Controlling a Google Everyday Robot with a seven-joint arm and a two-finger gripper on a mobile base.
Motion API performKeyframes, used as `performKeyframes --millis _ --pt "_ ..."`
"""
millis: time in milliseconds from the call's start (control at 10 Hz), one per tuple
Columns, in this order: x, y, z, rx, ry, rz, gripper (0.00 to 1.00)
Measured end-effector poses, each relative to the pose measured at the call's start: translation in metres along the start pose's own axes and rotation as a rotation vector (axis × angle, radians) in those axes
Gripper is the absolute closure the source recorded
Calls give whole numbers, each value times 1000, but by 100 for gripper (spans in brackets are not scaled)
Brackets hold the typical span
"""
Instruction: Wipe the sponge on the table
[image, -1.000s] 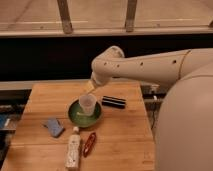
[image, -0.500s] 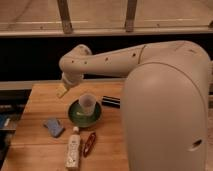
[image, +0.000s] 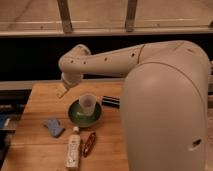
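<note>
Arm (image: 107, 59) is being held out leftward from the large white robot body (image: 167, 115) that is filling the right of the view. The forearm is being carried nearly level above the back of the table (image: 35, 147). At the far end the arm is being bent sharply downward at a rounded joint. The gripper (image: 62, 90), a yellowish tip, is being hung below that joint, over the rear left part of the table. It is being pointed down and slightly left. Whether it is touching the wood cannot be told. Whether it is set wide or narrow cannot be told either, but nothing is being gripped.

The sponge (image: 53, 126), flat and blue-grey, is being left lying on the left side of the table. It is placed nearer the front edge than the gripper and a little to its left, clearly apart from it.

A green plate (image: 75, 116) is being kept near the sponge, on its right, with a pale cup (image: 86, 102) standing upright in it. A black block (image: 111, 102) is being partly hidden by the robot body, just behind and right of the plate. A white bottle (image: 73, 148) is lying in front of the plate, with a small red item (image: 89, 144) just beside it on the right.
</note>
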Motion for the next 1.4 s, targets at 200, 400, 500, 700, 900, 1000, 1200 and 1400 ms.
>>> performKeyframes --millis 200,400,500,700,900,1000,1200,1400 --pt "5 6 9 -14 29 -41 20" --pt "11 39 36 -74 59 -94 20" --pt "15 46 48 -103 71 -108 20" --pt "15 69 73 -183 97 -145 20" --pt "11 81 85 -219 114 -170 20" --pt "7 88 92 -232 124 -186 20" --pt "5 101 107 -258 144 -211 20" --pt "5 100 107 -258 146 -211 20"
